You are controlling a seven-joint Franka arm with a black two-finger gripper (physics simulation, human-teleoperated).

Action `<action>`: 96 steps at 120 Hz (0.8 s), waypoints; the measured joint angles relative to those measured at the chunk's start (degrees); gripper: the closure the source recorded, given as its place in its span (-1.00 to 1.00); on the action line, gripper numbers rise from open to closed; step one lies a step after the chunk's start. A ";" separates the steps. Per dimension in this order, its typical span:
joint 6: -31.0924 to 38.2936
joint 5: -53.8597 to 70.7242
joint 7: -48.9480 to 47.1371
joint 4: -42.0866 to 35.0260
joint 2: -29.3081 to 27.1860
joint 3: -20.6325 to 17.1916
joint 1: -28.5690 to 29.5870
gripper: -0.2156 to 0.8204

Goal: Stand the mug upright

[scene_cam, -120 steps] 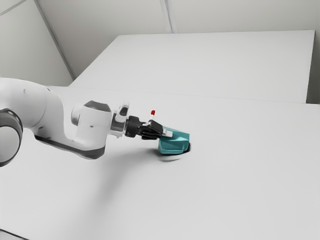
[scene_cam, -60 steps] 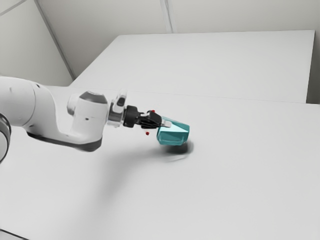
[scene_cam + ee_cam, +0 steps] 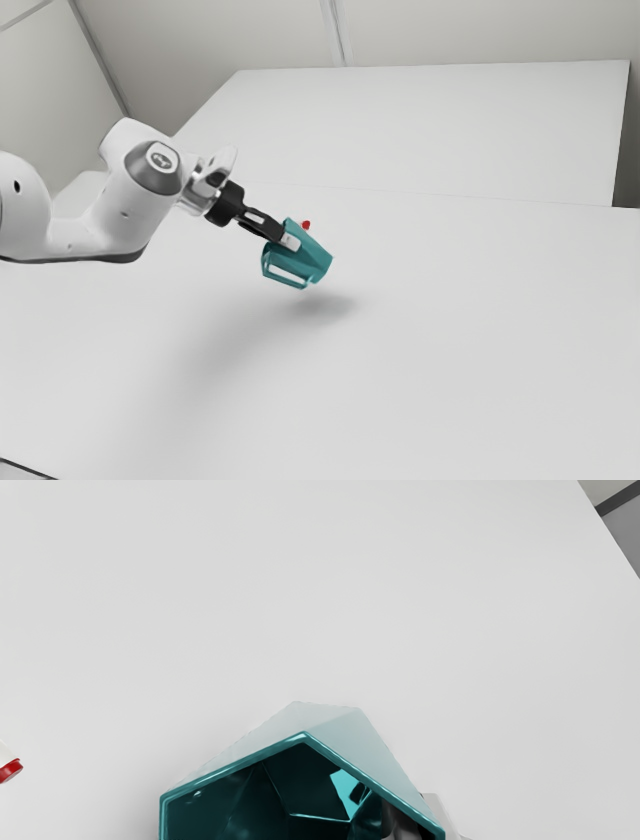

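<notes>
The black two-finger end effector [image 3: 290, 242] is angling downward, carrying the glossy teal faceted mug [image 3: 308, 258] toward the exterior view's left, tipping its base lower, while its angular handle [image 3: 284, 281] is coming into sight.

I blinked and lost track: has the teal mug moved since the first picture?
Yes, toward the exterior view's left: the teal mug then sat right of the red cap in that view, and now appears just below it.
</notes>
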 joint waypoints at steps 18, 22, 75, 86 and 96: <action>-0.20 10.76 -4.64 -1.14 -1.87 -2.38 2.92 0.89; -0.23 12.98 -5.77 -1.28 -2.39 -3.22 3.71 0.89; -0.04 41.00 -24.00 -5.34 -5.65 -6.78 4.23 0.93; 0.23 44.43 -27.94 -6.29 -5.73 -7.15 4.32 0.93; 0.63 46.40 -31.27 -7.10 -5.76 -7.56 4.20 0.93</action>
